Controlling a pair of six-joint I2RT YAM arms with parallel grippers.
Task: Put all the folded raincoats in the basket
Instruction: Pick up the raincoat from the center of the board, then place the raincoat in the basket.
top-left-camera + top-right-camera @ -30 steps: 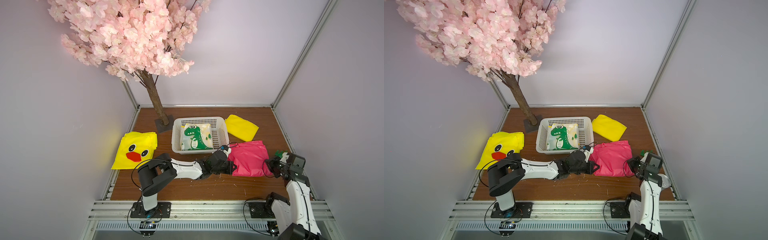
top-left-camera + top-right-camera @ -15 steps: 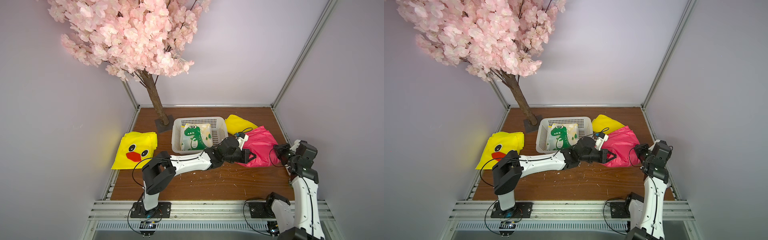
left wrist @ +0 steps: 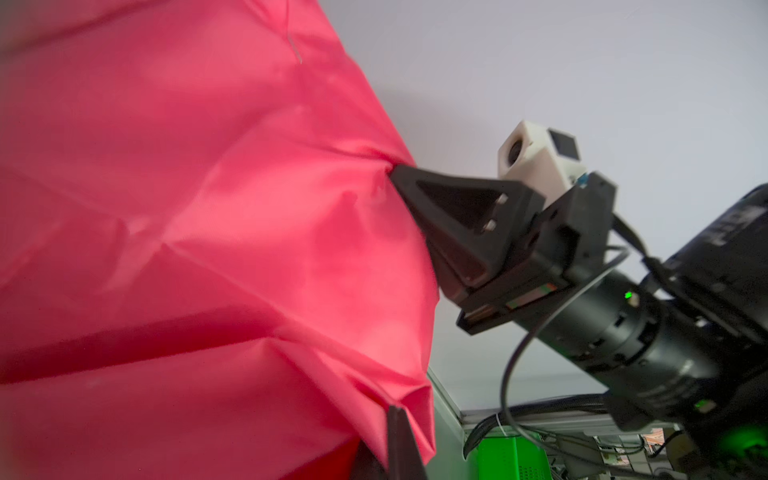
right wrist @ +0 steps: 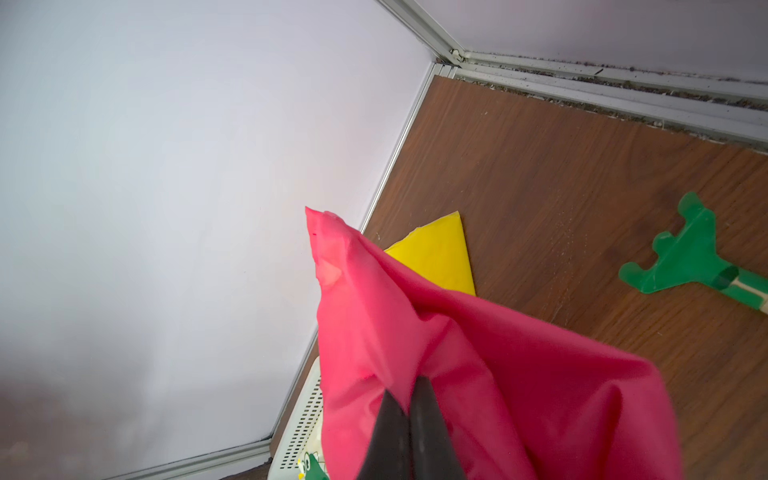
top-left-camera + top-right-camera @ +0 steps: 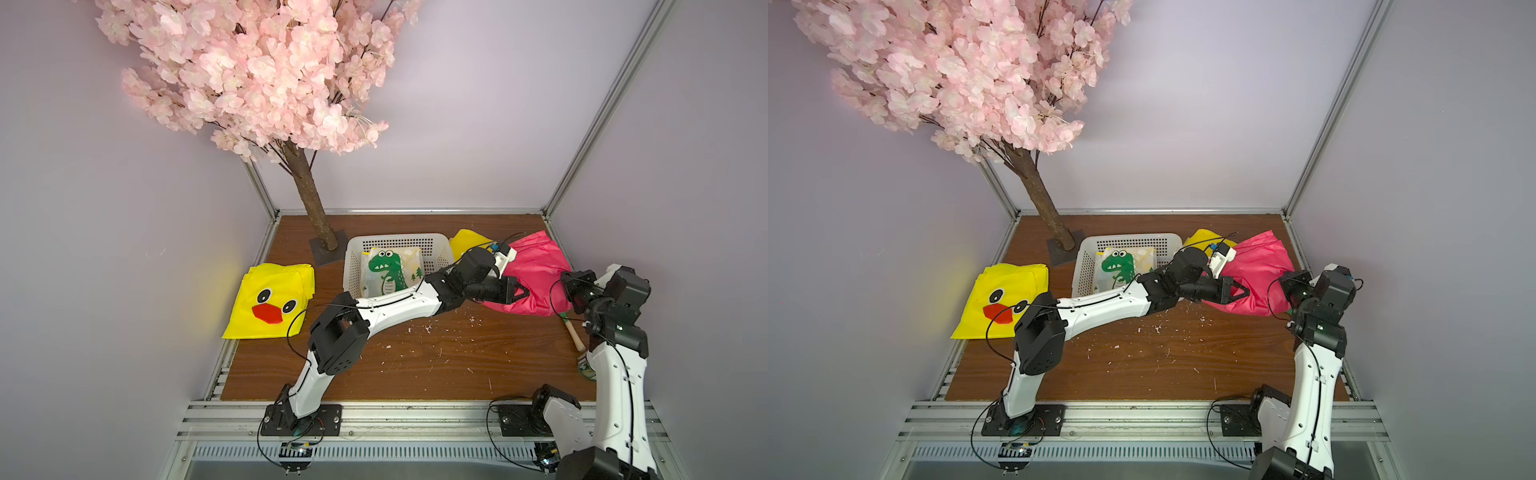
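The folded raincoat is pink-red and hangs bunched in the air, just right of the basket in both top views. My left gripper is shut on its near left edge. My right gripper is shut on its right edge, the fingertips pressed together over the cloth. The white perforated basket stands at the back middle of the table and holds a folded dinosaur-print raincoat. Part of the basket's right side is hidden by my left arm.
A folded yellow raincoat lies behind the pink one. A yellow duck-face raincoat lies at the left edge. The blossom tree's trunk and base plate stand left of the basket. A green toy rake lies by the right wall.
Both grippers have lifted the pink raincoat off the table and carried it up and toward the back; the cloth has bunched between them. The rake beneath it now shows.
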